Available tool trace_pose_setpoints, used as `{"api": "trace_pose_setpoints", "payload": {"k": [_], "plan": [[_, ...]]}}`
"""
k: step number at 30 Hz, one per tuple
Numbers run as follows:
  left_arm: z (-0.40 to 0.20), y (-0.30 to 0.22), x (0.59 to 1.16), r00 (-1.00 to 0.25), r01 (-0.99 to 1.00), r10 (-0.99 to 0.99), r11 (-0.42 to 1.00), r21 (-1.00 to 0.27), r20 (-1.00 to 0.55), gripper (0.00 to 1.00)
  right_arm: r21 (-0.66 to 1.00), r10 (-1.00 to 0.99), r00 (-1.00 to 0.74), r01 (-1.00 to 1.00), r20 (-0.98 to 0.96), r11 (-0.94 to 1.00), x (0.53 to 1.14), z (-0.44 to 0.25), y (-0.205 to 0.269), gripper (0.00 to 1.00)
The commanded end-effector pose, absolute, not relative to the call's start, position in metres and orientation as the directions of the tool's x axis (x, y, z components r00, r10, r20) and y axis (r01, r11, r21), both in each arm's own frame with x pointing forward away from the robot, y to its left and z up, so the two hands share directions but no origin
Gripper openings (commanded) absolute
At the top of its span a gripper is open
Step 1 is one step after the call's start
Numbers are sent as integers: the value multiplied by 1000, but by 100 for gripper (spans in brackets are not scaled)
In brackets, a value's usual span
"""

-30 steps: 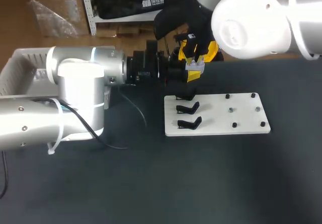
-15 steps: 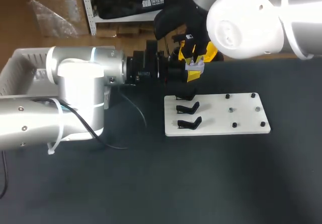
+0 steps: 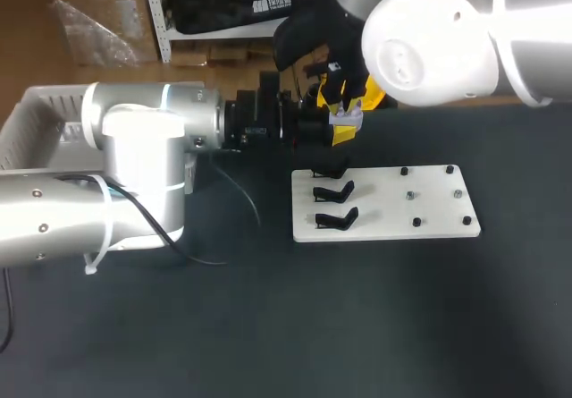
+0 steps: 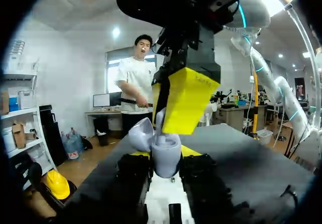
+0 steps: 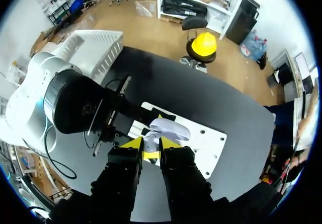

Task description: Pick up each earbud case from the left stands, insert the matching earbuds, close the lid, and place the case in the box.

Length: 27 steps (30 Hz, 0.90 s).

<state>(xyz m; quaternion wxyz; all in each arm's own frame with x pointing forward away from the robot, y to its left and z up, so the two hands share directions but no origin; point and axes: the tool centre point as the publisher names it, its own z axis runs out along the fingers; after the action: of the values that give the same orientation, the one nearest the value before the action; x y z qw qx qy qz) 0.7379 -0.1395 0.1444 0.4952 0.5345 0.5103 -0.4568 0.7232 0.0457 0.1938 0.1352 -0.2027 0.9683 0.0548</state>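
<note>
Earbud case up off the table at upper middle of the head view, pinched from both sides by the left gripper, its lid hinged open. Right gripper hangs directly above the open case; it grips something, exactly what I cannot tell. Just below, the white board lies on the dark table, with black stands along its left edge.

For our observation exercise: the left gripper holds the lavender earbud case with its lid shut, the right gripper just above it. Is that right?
No: the lid stands open, as the left wrist view shows. The left gripper does hold the earbud case, the right gripper just above it.
</note>
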Motion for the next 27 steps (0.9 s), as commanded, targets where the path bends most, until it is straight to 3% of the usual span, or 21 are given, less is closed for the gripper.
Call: {"api": "trace_pose_setpoints", "payload": {"k": [1,27], "plan": [[143,-140,735,68,997,88,18,69,-994,0,48,-378,-882,-406,-281,912,723,192,48,0],[143,-140,735,68,997,88,18,69,-994,0,10,-428,-864,-447,-266,895,726,189,42,0]]}}
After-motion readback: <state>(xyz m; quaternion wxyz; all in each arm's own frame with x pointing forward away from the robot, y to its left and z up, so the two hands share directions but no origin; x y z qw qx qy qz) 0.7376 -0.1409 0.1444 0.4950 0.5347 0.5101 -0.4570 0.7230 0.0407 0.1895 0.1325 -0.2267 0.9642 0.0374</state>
